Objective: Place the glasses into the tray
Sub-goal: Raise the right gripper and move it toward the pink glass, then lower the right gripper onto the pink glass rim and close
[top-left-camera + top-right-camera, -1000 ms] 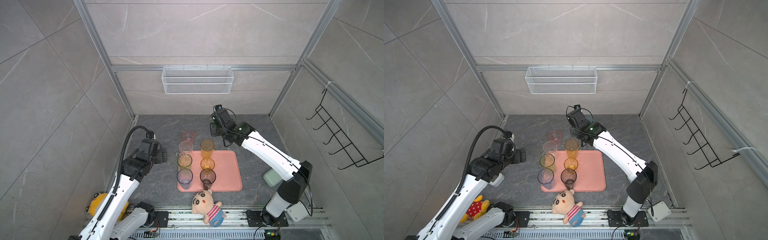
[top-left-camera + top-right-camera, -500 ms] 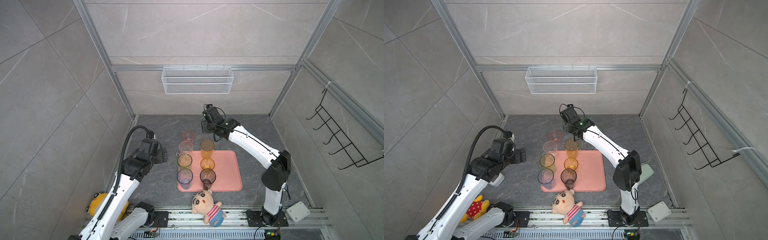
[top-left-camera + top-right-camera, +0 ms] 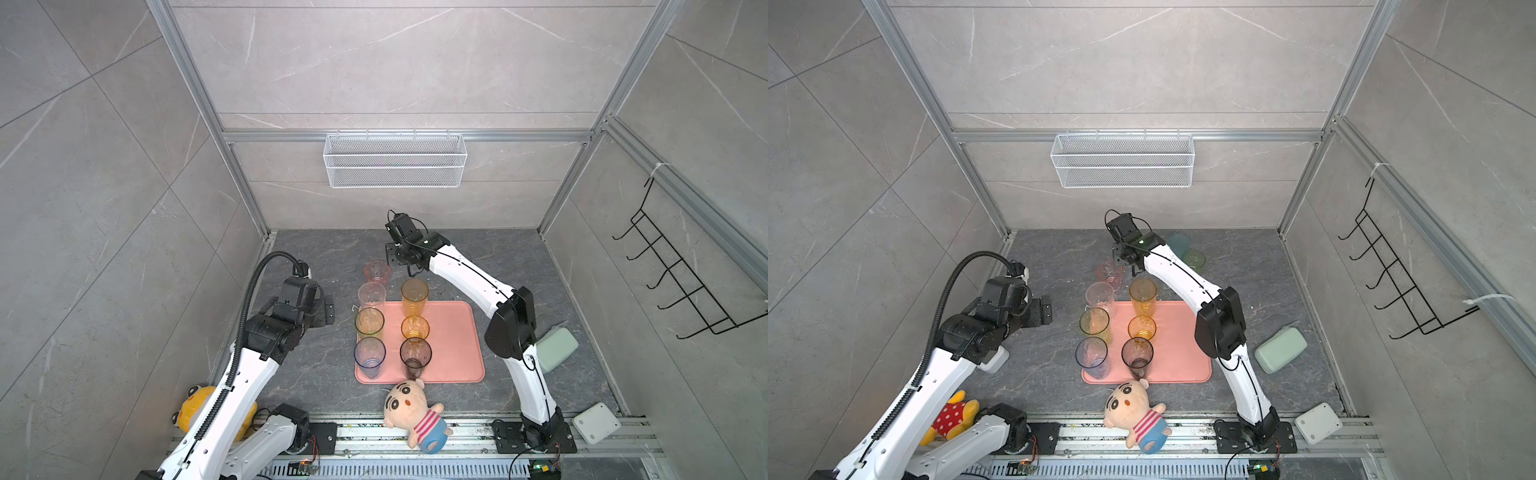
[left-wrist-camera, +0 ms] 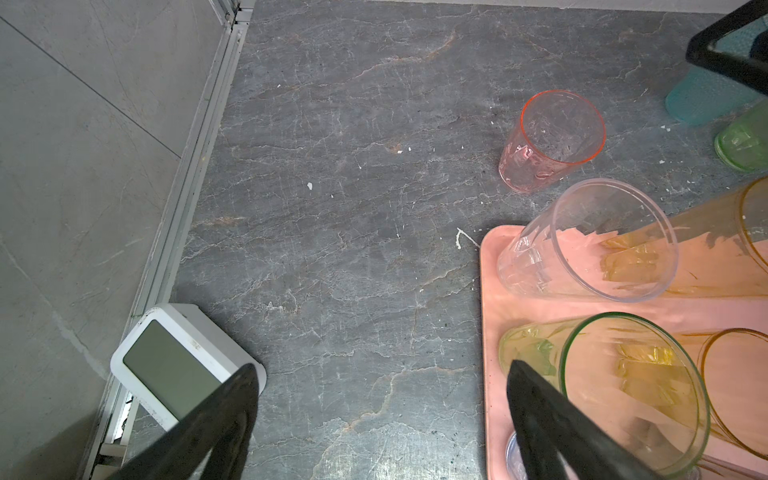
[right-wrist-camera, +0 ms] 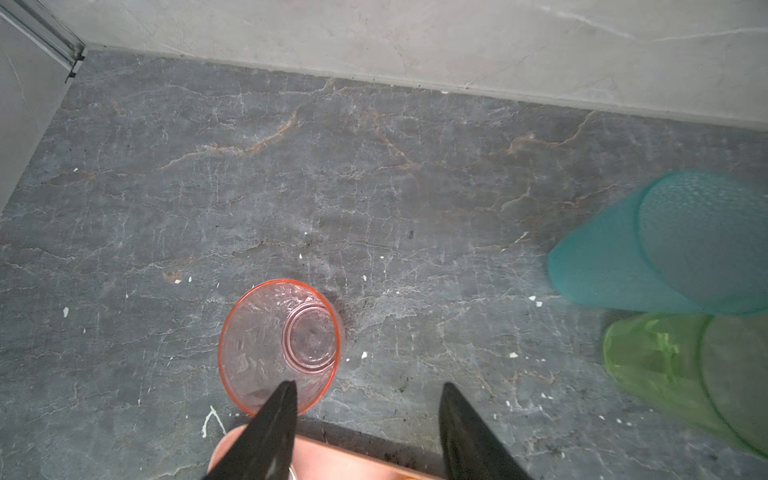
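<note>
The salmon-pink tray (image 3: 451, 345) holds several upright glasses: clear (image 3: 371, 295), yellow-green (image 3: 369, 322), blue (image 3: 369, 353), tall amber (image 3: 414, 294), short amber (image 3: 414, 327) and smoky (image 3: 415, 353). A pink glass (image 3: 377, 272) (image 5: 278, 345) stands on the floor just behind the tray. Teal (image 3: 1179, 243) and green (image 3: 1194, 259) glasses stand further back right. My right gripper (image 5: 368, 385) hangs open above the floor beside the pink glass, one fingertip (image 5: 286, 392) overlapping its rim. My left gripper (image 4: 381, 365) is open and empty over bare floor left of the tray.
A plush doll (image 3: 411, 411) lies at the tray's front edge and a yellow plush (image 3: 195, 409) at front left. A pale green box (image 3: 555, 349) and a white box (image 3: 596, 424) sit at right. A white clock (image 4: 174, 365) stands by the left wall. A wire basket (image 3: 395, 160) hangs on the back wall.
My right arm has swung left and back, bringing its gripper from behind the tall amber glass to beside the pink glass. The left arm has not moved.
</note>
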